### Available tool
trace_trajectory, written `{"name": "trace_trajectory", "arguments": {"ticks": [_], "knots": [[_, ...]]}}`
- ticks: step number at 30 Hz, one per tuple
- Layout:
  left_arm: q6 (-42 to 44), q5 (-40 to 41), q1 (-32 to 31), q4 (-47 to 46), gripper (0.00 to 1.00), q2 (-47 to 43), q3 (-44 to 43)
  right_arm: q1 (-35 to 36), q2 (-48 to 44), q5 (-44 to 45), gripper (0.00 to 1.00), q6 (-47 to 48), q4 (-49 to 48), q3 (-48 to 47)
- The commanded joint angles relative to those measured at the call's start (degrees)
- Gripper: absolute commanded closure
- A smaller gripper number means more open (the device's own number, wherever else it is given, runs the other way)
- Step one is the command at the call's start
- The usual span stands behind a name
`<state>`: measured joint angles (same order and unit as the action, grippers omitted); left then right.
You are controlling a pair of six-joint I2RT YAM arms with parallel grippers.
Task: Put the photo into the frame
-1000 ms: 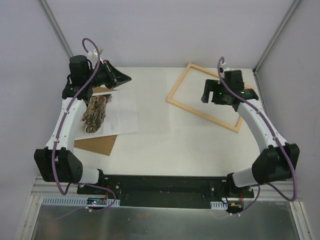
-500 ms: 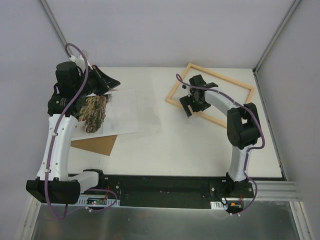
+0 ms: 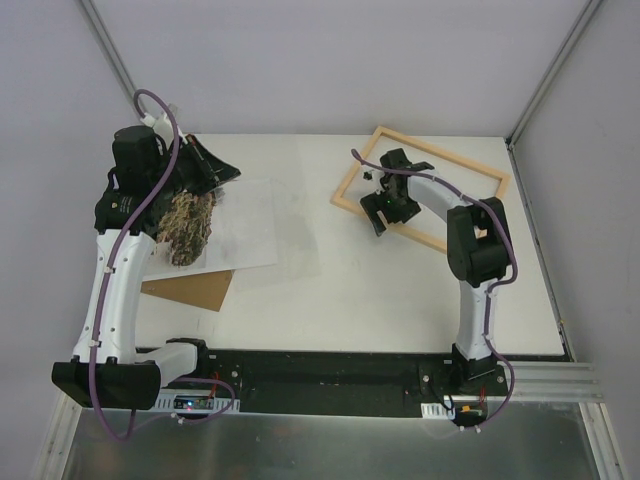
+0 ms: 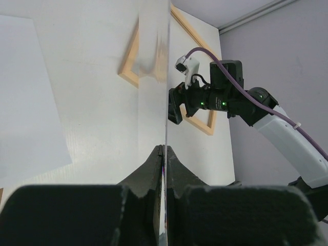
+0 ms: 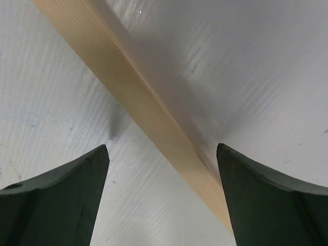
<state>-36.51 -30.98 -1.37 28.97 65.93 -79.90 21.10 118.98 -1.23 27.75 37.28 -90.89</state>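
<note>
Photo [image 3: 188, 225] of a green-brown rocky cliff sits at the left of the table [image 3: 330, 300], on a white sheet [image 3: 250, 225] and right beside the left arm, which covers part of it. A brown board [image 3: 190, 290] pokes out from under the sheet's near edge. The left gripper [image 4: 163, 154] has its fingers pressed together on a thin clear sheet [image 4: 154, 77], seen edge-on in its wrist view and catching a faint reflection. The light wooden frame [image 3: 356, 168] lies flat at the far right of the table, well apart from the photo. The right gripper [image 3: 378, 215] hangs over the frame's left end, fingers spread wide on either side of one wooden strip, holding nothing.
</note>
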Motion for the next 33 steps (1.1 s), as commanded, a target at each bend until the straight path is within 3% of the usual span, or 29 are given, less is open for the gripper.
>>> {"name": "trace_trajectory", "arguments": {"ticks": [1,15,23,29,30,33], "knots": [[1.09,-1.36,0.75,-1.55,1.0,-1.86,-2.81,-0.98,1.16,-4.38,0.14,1.52,3.58,-4.38],[1.0,-1.36,0.93,-1.46,1.0,-2.91,-2.46,5.08,2.05,-2.46,0.29,-4.71,8.34,-5.52],[1.0,-0.66,2.42,-0.76,1.0,-4.06,-2.45,9.56,3.1,-1.32,0.34,-19.9,10.36,-8.85],[1.62,1.36,3.04,0.82,1.0,-4.93,-3.68,11.86,5.56,0.0,0.46,-32.05,11.06,-13.69],[1.79,1.45,3.21,1.08,1.0,-5.02,-3.95,12.47,6.08,0.18,0.46,-32.4,11.06,-14.48],[2.32,1.45,3.74,2.05,1.0,-5.37,-4.65,14.93,7.58,6.05,0.29,-28.73,12.99,-17.21]]}}
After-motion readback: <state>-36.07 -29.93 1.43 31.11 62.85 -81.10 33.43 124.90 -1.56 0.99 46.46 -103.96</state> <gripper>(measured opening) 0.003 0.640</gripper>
